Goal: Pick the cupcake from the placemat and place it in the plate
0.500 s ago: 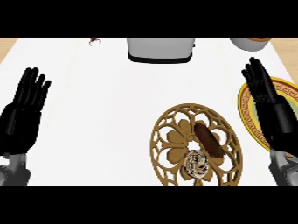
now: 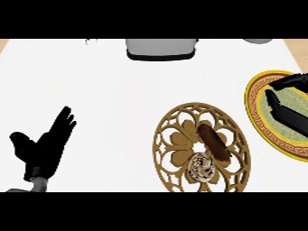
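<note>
A: Where is the cupcake sitting?

B: It is sitting on the placemat, the round golden one with cut-out flower shapes, toward the mat's near edge. A brown, long item is lying on the same mat just beyond it, slanting up and to the left, and its near end is coming very close to the cupcake.

A: Is either hand touching it?

B: No. The right hand is hanging over the plate, which is lying at the counter's right side, just beside the placemat. Its fingers are curling over at the top while the thumb is pointing up toward them, and nothing is showing between them, so it is holding nothing.

A: And the other one?

B: The left hand is showing low at the left of the white counter, well apart from the mat. Its fingers are pointing up and slightly right, straight and close together, with the thumb standing out to the left. It is carrying nothing.

A: Anything else on the counter?

B: A grey boxy thing is standing at the far edge, near the middle. A grey shape is peeking in at the far right corner, too cut off to name. Something tiny is lying by the far left edge, too small to tell.
</note>
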